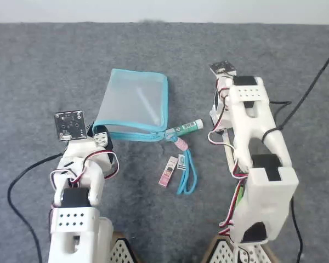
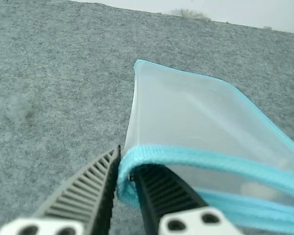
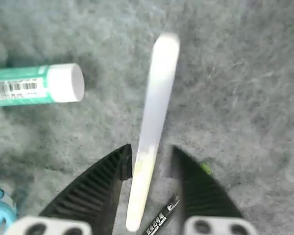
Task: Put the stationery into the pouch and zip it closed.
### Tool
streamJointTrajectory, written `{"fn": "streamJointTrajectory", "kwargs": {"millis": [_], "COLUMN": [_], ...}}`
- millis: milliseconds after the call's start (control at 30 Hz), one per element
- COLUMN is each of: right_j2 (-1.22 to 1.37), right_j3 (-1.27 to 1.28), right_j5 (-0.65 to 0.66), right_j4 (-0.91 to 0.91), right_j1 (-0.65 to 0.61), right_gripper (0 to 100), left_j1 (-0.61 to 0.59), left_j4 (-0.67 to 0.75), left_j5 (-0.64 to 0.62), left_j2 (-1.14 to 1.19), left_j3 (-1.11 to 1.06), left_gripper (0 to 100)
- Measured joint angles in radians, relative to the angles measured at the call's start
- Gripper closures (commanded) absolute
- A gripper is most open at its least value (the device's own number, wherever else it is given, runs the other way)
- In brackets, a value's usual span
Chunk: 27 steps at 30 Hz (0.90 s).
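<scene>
Pouch (image 1: 134,104) is lying near the table's middle. The left gripper (image 2: 125,188) is pinching its zip edge, likely steadying the mouth. The right gripper (image 3: 149,161) is straddling a white pen (image 3: 159,88), fingers spread, apparently lining up a grasp.

We see a see-through pouch (image 1: 134,104) with blue edges on the counter (image 1: 44,66). A green glue stick (image 1: 189,127) lies just beside its zip end, and a white stick (image 3: 154,112), maybe a pen, is near.

Left arm (image 1: 79,183) low and bent, wrist pointing forward. Left tool (image 2: 125,164) has its jaws pinched together on the pouch (image 2: 196,122) rim. Right arm (image 1: 260,142) stretched forward, wrist pitched down. Right tool (image 3: 151,152) has its jaws partly apart, straddling a white pen (image 3: 157,98).
</scene>
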<state>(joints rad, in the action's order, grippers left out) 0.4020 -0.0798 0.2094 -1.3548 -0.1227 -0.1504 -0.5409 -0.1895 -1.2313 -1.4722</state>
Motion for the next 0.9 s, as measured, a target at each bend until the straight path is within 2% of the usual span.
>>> {"fn": "streamJointTrajectory", "kwargs": {"millis": [333, 633, 800, 900], "right_j2": [0.000, -0.003, -0.021, -0.017], "right_j3": [0.006, 0.229, 0.261, 0.261], "right_j5": [0.006, 0.018, 0.018, 0.020], "right_j4": [-0.086, 0.023, 0.064, 0.072], "right_j1": [0.000, -0.002, 0.011, 0.032], "right_gripper": [79.8, 80.7, 99.8, 99.1], "left_j1": [0.000, 0.020, 0.023, 0.023], "left_j4": [0.000, 0.000, 0.000, 0.000], "left_j5": [0.000, 0.000, 0.000, 0.000], "left_j2": [0.000, 0.000, 0.000, 0.000], "left_j3": [0.000, 0.000, 0.000, 0.000], "left_gripper": [99, 99, 99, 99]}}
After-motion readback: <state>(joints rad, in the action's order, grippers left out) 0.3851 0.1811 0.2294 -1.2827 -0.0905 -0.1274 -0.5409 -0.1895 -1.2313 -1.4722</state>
